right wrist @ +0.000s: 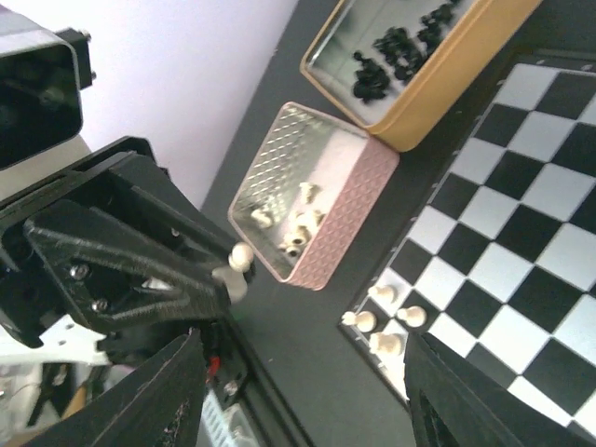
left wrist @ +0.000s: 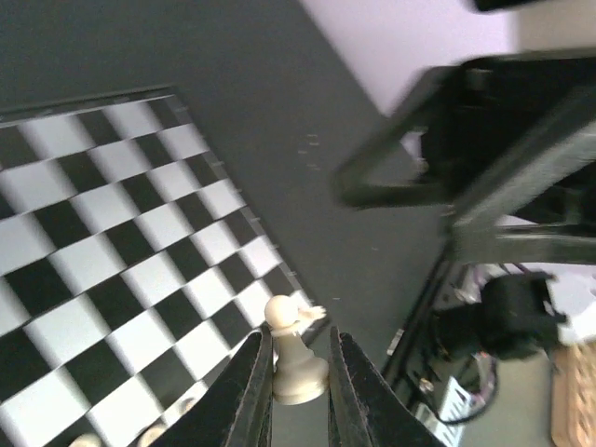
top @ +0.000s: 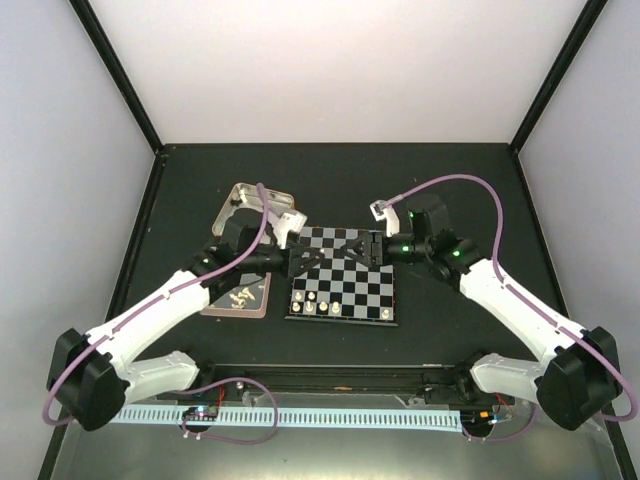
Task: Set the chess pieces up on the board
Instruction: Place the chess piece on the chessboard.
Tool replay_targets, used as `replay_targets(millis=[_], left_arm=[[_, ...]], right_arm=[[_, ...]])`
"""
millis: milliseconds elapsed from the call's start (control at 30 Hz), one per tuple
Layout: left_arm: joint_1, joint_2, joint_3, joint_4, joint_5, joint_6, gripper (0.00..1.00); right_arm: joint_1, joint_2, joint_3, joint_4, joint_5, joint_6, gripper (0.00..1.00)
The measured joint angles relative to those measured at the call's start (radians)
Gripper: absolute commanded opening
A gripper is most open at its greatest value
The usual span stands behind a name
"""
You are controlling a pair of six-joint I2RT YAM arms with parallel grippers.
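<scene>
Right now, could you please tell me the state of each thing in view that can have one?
Left gripper: jaws shut on a white pawn.
Right gripper: jaws open, empty.
Pink tin: open, holding loose white pieces.
Gold tin: open, holding black pieces.
Board: flat, a few placed pieces near one corner.

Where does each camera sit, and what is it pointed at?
Top external: above and behind, looking down on the board; left arm and right arm show.
Left wrist: on the left arm, looking along the left fingers shut on a white pawn near the board's edge.
Right wrist: on the right arm, looking past the spread right fingers at a pink tin.
Both wrist views share that pawn.
</scene>
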Motion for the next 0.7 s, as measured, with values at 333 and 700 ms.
replay_targets(millis=[333, 700], left_arm=[[-0.088, 0.084, 0.114, 0.103, 0.221, 0.158, 0.13], [-0.093, 0.085, 0.137, 0.088, 0.307, 0.294, 0.11]], right_arm=[[-0.027, -0.034, 0.013, -0.017, -0.193, 0.018, 0.49], [-0.030, -0.051, 0.016, -0.001, -0.300, 0.090, 0.53]])
